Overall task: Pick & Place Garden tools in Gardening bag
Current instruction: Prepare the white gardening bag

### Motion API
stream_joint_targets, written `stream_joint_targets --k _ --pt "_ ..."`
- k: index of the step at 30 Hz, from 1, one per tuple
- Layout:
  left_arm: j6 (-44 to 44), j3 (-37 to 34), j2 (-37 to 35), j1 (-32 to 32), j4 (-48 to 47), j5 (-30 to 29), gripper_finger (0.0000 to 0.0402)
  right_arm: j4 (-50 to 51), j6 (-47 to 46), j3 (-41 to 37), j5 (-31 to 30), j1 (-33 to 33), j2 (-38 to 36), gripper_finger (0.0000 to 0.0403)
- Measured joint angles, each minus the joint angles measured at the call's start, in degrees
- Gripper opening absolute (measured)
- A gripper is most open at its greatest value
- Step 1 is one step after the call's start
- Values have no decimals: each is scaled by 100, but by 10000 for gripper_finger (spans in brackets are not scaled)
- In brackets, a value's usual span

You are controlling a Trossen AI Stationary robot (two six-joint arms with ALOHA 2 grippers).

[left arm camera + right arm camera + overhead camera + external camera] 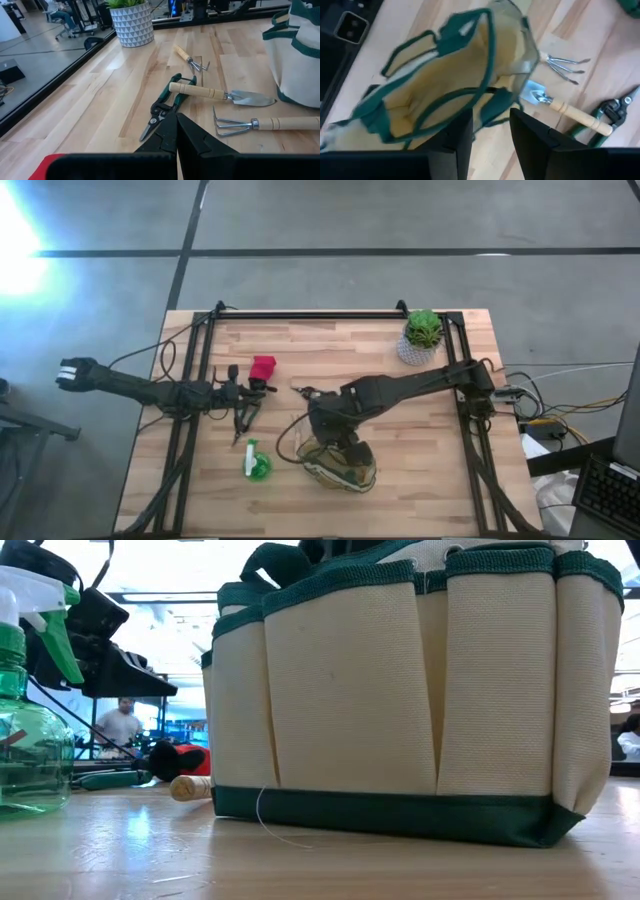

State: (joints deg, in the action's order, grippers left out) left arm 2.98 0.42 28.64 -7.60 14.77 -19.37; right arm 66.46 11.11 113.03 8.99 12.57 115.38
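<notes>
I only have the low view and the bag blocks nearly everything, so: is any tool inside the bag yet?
Observer: Right wrist view shows no tool inside the gardening bag.
Operator: Where's the right end effector?
Observer: The right end effector hangs open and empty above the bag's mouth.
Operator: Which tools are out?
Observer: The trowel, pruners, large fork and small fork lie on the table outside it.

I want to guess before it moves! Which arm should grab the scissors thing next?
Probably the left. The left gripper sits right by the pruners, fingers closed, while the right gripper hovers open over the gardening bag.
</notes>
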Motion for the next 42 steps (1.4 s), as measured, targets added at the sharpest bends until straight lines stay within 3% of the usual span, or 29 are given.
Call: stream_joint_targets --k 19,28,32,42 --pt "-1 1 0 0 -38 -1 3 -199 -232 -31 49 434 -27 13" --pt "1 0 0 1 -35 -1 3 -326 -786 -493 -24 401 -25 8" --pt "0 0 0 2 -34 -1 3 -395 -990 -699 -365 362 -22 8" --pt "1 0 0 0 -34 -1 3 -379 -1103 -741 -510 329 -22 8"
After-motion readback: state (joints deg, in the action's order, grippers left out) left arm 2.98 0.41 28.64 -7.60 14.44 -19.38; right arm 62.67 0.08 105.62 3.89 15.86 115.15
